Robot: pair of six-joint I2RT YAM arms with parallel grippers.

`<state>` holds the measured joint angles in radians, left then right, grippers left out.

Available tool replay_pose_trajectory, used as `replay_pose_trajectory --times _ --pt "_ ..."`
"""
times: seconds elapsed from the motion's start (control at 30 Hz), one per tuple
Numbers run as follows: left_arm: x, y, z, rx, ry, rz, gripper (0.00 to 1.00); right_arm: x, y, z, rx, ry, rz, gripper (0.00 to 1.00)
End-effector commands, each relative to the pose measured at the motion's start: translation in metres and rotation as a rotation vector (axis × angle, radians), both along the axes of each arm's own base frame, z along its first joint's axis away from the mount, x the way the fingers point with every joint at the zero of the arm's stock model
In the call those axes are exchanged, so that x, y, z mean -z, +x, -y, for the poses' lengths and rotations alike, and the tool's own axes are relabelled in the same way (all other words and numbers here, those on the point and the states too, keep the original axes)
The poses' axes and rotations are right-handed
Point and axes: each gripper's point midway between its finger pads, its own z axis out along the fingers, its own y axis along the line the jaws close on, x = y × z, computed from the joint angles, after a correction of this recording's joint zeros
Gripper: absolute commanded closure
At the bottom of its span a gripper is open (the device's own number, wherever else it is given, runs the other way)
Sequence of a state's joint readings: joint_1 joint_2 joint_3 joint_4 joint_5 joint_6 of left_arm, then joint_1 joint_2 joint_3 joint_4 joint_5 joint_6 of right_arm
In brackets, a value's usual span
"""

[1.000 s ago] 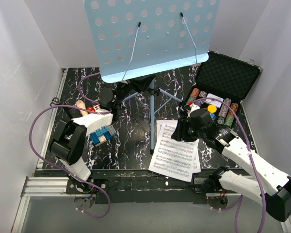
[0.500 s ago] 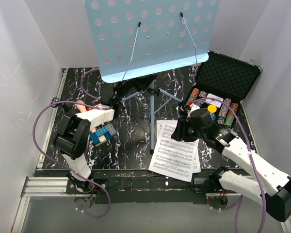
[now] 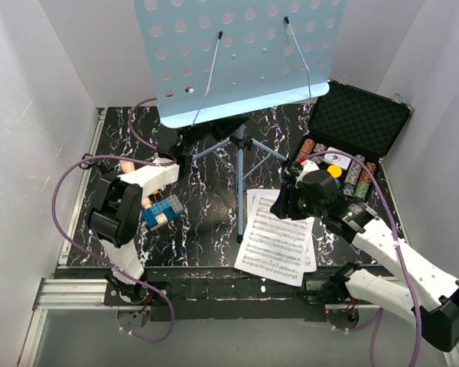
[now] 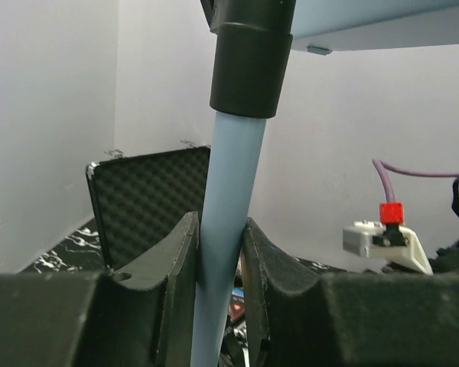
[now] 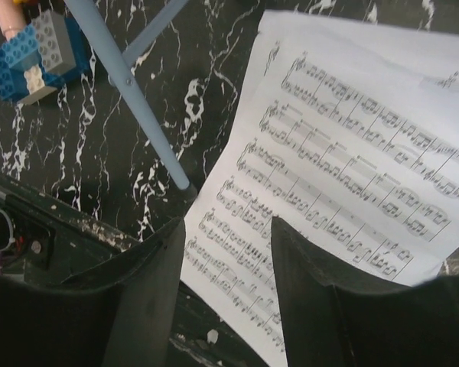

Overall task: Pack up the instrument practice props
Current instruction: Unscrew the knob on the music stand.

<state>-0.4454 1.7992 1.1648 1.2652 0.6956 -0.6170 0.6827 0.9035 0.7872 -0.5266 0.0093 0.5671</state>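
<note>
Overhead, music stand (image 3: 237, 61) top cropped, legs (image 3: 239, 191) partly hidden

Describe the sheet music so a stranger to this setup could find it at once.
Start at the black marbled table and find the light-blue music stand at its middle. Right of the stand's near leg, by the table's front edge, lie the sheet-music pages. They are the only flat white thing there, printed with lines of notes, unlike the blue blocks on the left.

Matt light-blue perforated music stand (image 3: 237, 53), white paper sheet-music pages (image 3: 279, 241), black marbled table (image 3: 206, 222), foam-lined case (image 3: 359, 118)
</note>
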Motion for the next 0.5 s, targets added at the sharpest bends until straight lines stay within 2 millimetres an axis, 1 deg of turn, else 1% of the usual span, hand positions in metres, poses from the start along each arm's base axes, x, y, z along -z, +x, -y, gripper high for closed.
replay_pose_trajectory --times 0.0,0.1,0.2,0.3,0.4,0.47 --pt "-0.026 0.001 -0.015 0.067 -0.028 -0.095 1.00 -0.054 0.042 -0.002 0.054 0.054 0.244 0.42" --pt "-0.023 0.005 -0.027 0.105 -0.003 -0.116 1.00 -0.078 0.065 -0.006 0.080 0.108 0.317 0.41" --pt "-0.019 0.009 -0.041 0.134 -0.003 -0.134 1.00 -0.098 0.087 -0.013 0.086 0.187 0.363 0.41" --pt "-0.013 0.009 -0.052 0.165 -0.002 -0.154 1.00 -0.116 0.108 -0.025 0.075 0.275 0.405 0.41" --pt "-0.007 0.007 -0.062 0.176 0.007 -0.179 1.00 -0.138 0.126 -0.039 0.048 0.353 0.505 0.41" --pt "-0.003 0.003 -0.066 0.199 0.019 -0.196 1.00 -0.145 0.135 -0.051 0.016 0.391 0.521 0.40"
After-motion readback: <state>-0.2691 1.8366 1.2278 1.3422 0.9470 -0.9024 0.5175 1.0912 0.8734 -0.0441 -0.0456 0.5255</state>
